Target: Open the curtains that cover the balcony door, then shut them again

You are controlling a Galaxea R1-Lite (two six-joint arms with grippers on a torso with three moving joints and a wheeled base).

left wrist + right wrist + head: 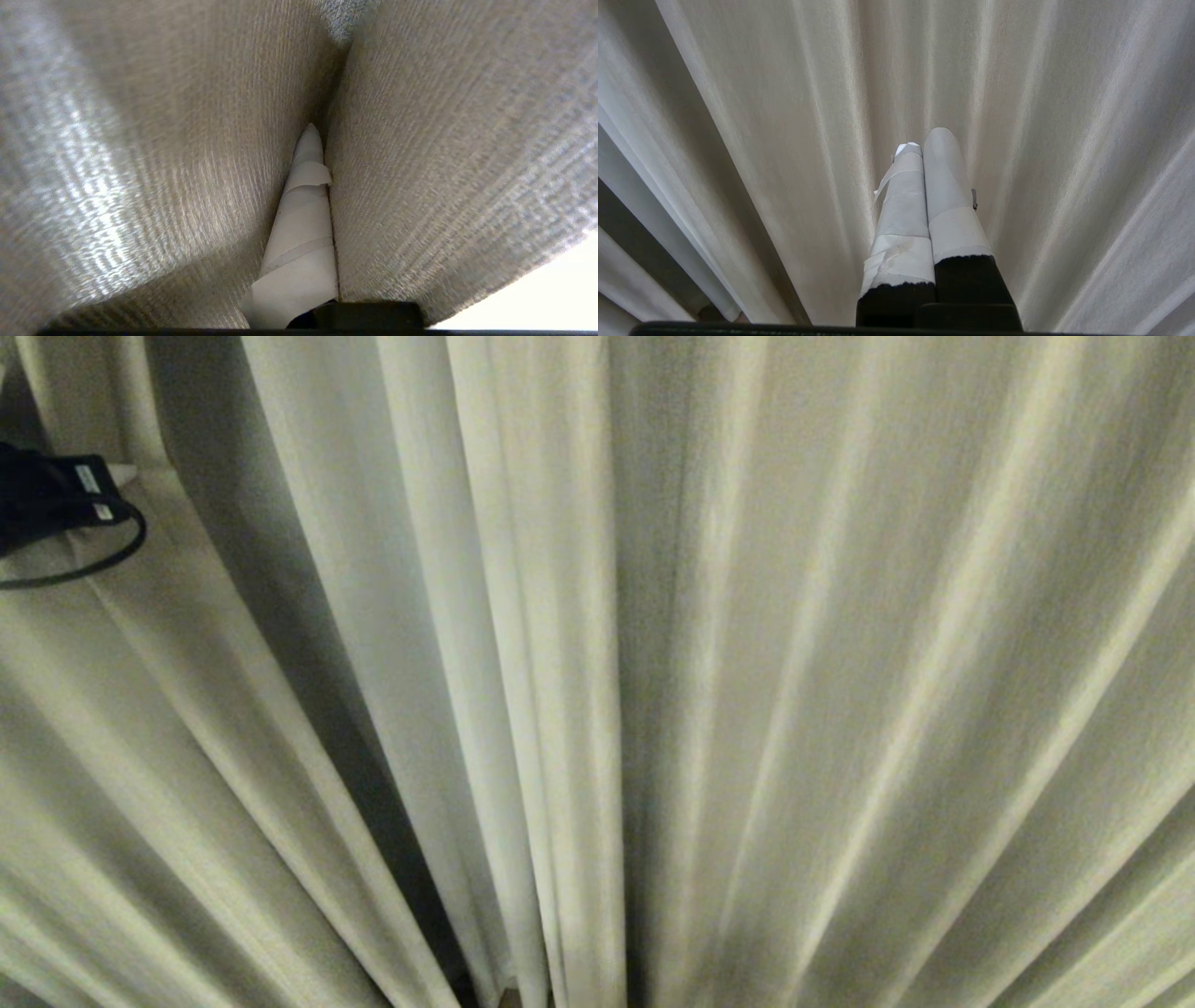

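Left wrist view showed the left claw (pixel 322 140) pinching a fold of the curtains (pixel 747 663), which filled the head view, while the right claw (pixel 927 149) pointed at them, pressed together.

left gripper (pixel 322 154) buried in curtains (pixel 140 163), 1 finger hidden

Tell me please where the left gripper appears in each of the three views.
Head view: only the dark wrist part of the left gripper shows, at the upper left edge.
Left wrist view: one taped finger shows, buried in fabric.
Right wrist view: not in it.
Shared landmark: the curtains.
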